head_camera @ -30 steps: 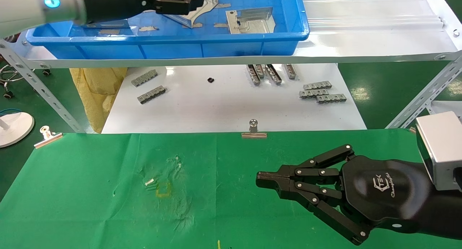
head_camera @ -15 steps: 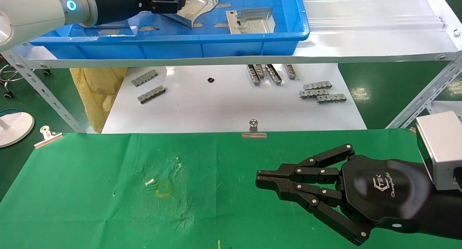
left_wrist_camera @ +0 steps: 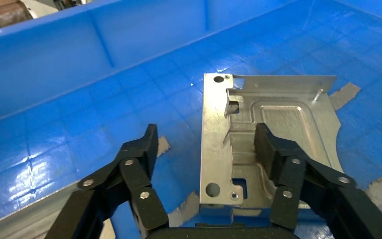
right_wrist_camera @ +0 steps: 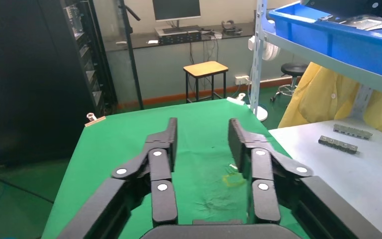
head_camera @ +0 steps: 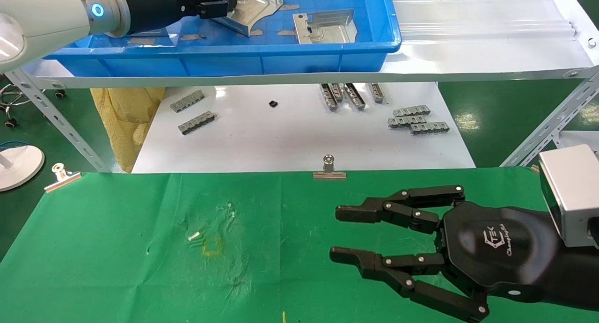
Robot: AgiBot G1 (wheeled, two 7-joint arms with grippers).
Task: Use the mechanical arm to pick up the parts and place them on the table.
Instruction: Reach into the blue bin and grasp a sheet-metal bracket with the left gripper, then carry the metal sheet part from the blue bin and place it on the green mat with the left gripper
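Desk (head_camera: 117,267), green cloth, fills the lower half of the head frame; worn yellowish mark left of centre. No plates lie on it.

Blue tray (head_camera: 281,56) on the shelf, along the top of the frame, left of centre. Three parts inside. White board (head_camera: 290,135) sits below the shelf, mid-frame, with small grey notched bars (head_camera: 418,119) scattered in groups.

My right gripper (head_camera: 334,234), lower right of the head frame, hovers over the green cloth, fingers slightly apart, nothing between them. Right wrist view agrees: both fingers (right_wrist_camera: 161,164) parted with bare cloth showing in the gap.

My left gripper (head_camera: 217,4), upper left of the head frame, reaches into the tray. In the wrist view the left gripper (left_wrist_camera: 204,144) is open, and its two fingers straddle the folded edge strip of a part (left_wrist_camera: 278,119): one finger over the blue floor beside the plate, the other over the plate's embossed face. Whether a pad touches metal, I cannot tell. The same part (head_camera: 252,4) lies flat on the tray floor.

Second part (head_camera: 327,28), right of the first, top centre of the frame, well clear of the left gripper.
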